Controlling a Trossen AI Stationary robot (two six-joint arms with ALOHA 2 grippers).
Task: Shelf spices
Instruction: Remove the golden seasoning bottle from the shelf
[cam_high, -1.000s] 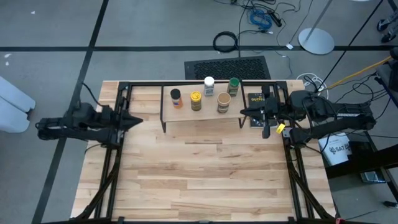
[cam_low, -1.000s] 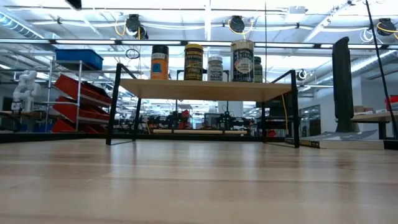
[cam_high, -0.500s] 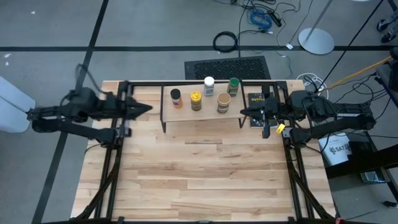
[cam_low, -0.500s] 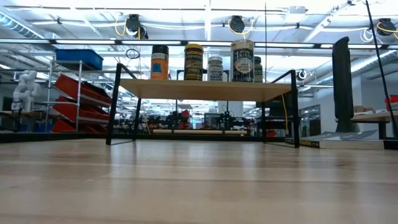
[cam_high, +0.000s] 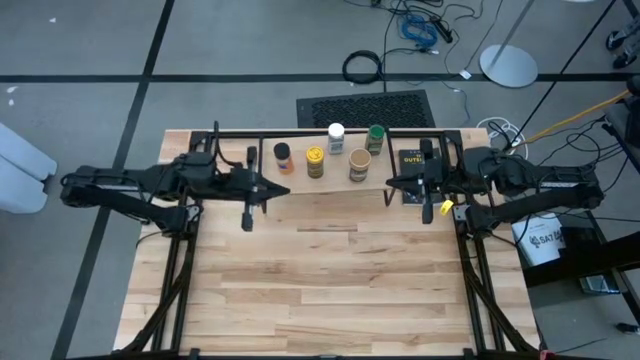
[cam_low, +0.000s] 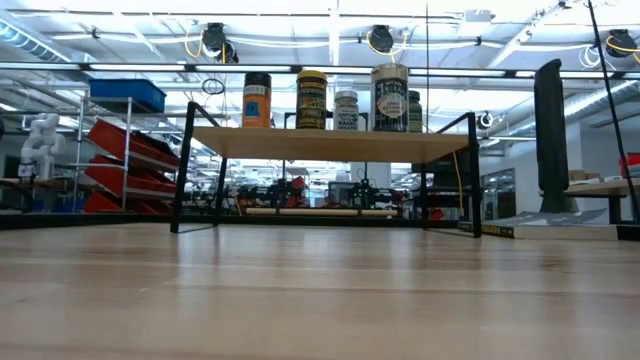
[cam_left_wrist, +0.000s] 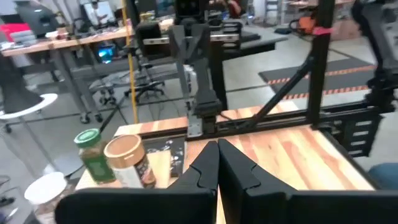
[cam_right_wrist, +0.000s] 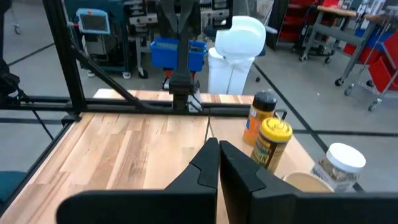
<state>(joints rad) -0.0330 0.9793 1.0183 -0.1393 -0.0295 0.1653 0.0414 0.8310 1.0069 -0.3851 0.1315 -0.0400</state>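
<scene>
While all five spice jars are seen standing upright on the shelf (cam_high: 327, 181) at the far middle of the table (cam_high: 330, 290), neither gripper is found to hold anything. The left gripper (cam_high: 283, 191) is stretched in from the left at the shelf's left end, its fingers (cam_left_wrist: 208, 167) pressed shut on nothing, just in front of the dark-lidded jar (cam_high: 284, 156) with its orange contents and apart from it. The yellow-lidded jar (cam_high: 315, 161) is set just to the right of that one, the tan-lidded jar (cam_high: 360, 164) further right, and the white-lidded jar (cam_high: 336, 137) and green-lidded jar (cam_high: 376, 137) are placed behind them along the far edge. The right gripper (cam_high: 392, 181) is held at the shelf's right end, likewise fully closed and empty, near the tan-lidded jar but not touching it. A black book (cam_high: 411, 160) is laid on the table just beside the right gripper, partly covered by the arm. From table height, the jars are seen in a row on the light-wood board, which is raised on thin black legs, and no gripper is shown in that view
</scene>
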